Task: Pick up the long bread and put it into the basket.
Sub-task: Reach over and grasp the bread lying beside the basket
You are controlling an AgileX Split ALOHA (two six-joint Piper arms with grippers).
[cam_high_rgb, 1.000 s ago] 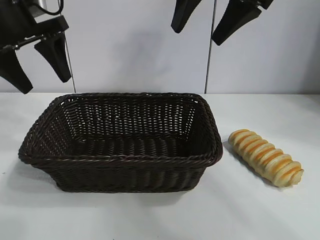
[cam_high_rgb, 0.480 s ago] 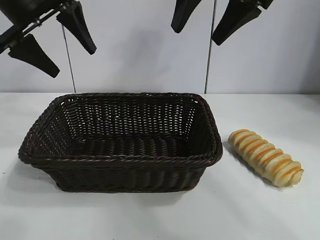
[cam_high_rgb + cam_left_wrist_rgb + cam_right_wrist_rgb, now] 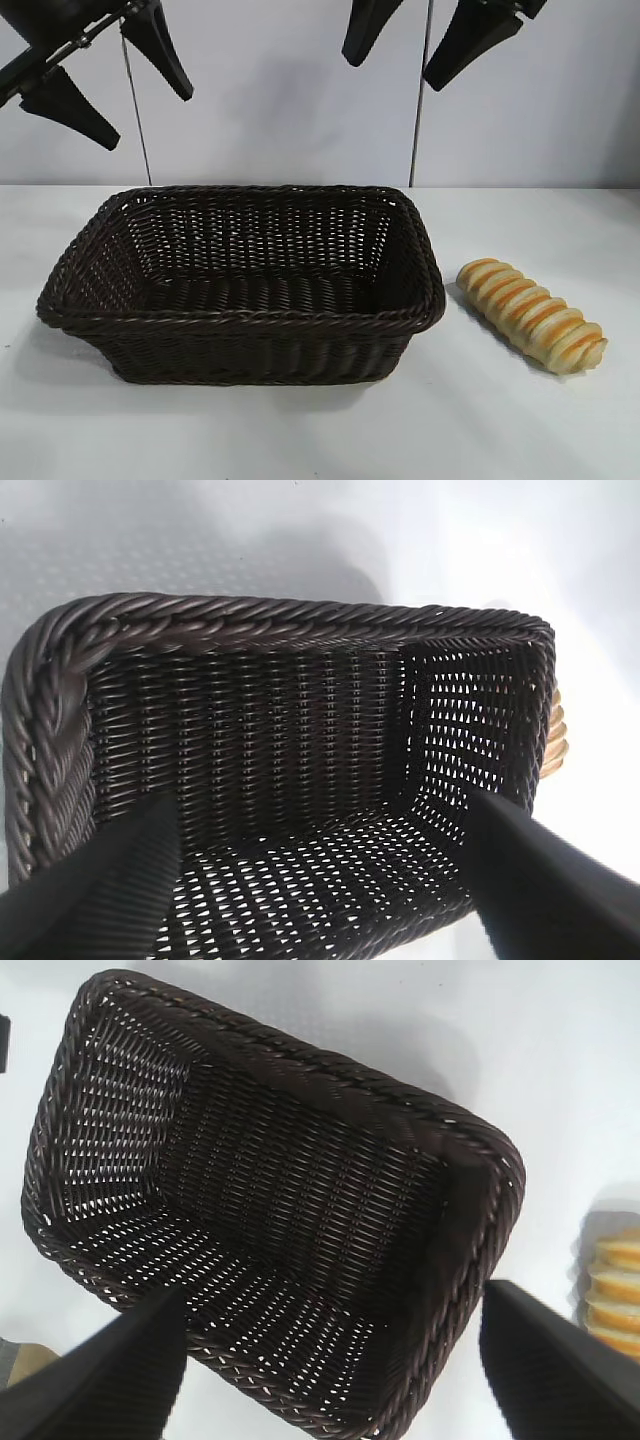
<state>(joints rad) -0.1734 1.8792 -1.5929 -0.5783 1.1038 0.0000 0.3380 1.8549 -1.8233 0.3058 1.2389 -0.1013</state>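
The long bread (image 3: pixel 532 315), pale yellow with orange ridged stripes, lies on the white table to the right of the basket (image 3: pixel 240 318); slivers of the long bread (image 3: pixel 612 1285) (image 3: pixel 554 742) show past the basket's end in both wrist views. The dark-brown wicker basket (image 3: pixel 230 620) (image 3: pixel 470 1220) stands empty at the table's middle. My left gripper (image 3: pixel 150 112) hangs open high above the basket's left end, tilted. High above the basket's right end, my right gripper (image 3: pixel 389 73) is open too. Neither holds anything.
The white table (image 3: pixel 520 430) reaches to the front and to the right beyond the bread. A pale wall with vertical seams stands behind.
The left gripper has risen and swung to a tilted pose since a second ago, and has held there for the last half second. The right gripper, basket and bread have not moved.
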